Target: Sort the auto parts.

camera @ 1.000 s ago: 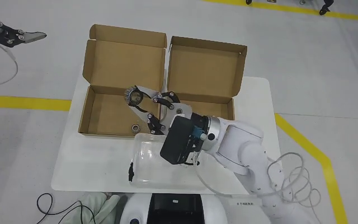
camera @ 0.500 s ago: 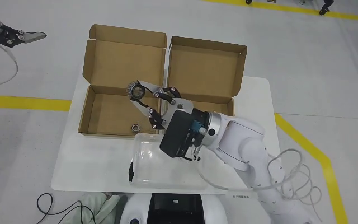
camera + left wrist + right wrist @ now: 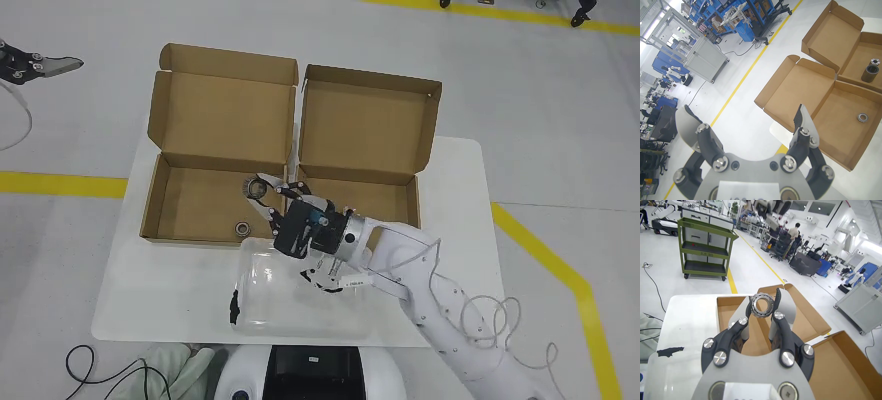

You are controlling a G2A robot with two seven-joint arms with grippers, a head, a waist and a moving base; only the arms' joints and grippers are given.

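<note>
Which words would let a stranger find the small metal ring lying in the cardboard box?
On the white table, find the open brown cardboard box under the right gripper. A small silver bearing ring lies flat on its floor. Unlike its gripped twin, it lies loose.

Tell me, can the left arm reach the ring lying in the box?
Probably yes: the left gripper has empty, open jaws, the box is open-topped and nothing covers the ring, though the right gripper, holding another ring, hovers nearby.

No text can be read; a white sticker (image 3: 748,190) on the left gripper's (image 3: 743,110) base carries dark characters, cut off at the edge and illegible
</note>
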